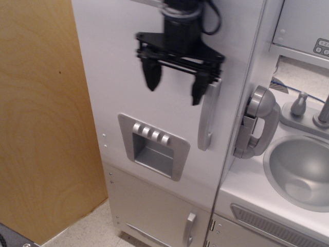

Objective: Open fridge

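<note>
The fridge [118, 77] is a tall white cabinet filling the middle of the view, its big door shut. A curved silver vertical handle [207, 123] sits at the door's right side. A grey dispenser recess with knobs [153, 146] is below centre. My black gripper [175, 84] hangs in front of the door, fingers pointing down and open with nothing between them. Its right finger [199, 88] overlaps the top of the handle; the left finger is well left of it. Whether it touches the handle I cannot tell.
A smaller lower door with a short silver handle [189, 229] is below. A grey toy phone handset [257, 123] hangs right of the fridge. A grey sink [300, 170] and tap [299, 105] are at right. A wooden panel [43, 118] stands at left.
</note>
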{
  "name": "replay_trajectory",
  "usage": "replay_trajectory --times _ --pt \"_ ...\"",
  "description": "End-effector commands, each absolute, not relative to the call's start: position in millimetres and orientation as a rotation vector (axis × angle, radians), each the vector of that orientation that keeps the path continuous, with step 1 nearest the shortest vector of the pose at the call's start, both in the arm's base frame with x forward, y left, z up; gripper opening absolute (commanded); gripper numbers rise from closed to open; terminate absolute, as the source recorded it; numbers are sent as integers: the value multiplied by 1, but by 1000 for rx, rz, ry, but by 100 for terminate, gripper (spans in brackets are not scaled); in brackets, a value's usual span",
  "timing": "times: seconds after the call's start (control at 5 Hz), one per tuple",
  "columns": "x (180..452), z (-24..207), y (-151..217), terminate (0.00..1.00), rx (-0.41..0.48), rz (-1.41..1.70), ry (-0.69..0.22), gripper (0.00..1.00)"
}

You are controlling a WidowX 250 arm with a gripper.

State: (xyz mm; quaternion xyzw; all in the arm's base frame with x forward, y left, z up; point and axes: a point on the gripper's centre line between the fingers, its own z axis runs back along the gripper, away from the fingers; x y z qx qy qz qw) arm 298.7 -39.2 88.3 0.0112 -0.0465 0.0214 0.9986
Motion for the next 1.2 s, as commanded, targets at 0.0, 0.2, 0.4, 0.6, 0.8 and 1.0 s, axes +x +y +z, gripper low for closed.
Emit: replay_trajectory --times 0.0,0.2,0.4,0.6,0.8,1.0 --pt "280 72 -78 0 4 -49 -276 100" --pt "284 68 -83 0 3 -29 -314 100" --pt "293 68 -84 0 10 -17 -336 100" --pt "309 70 -76 0 -17 26 -313 100" --pt "315 62 -80 0 24 18 -349 100" --pt "320 63 -77 0 31 26 -345 0"
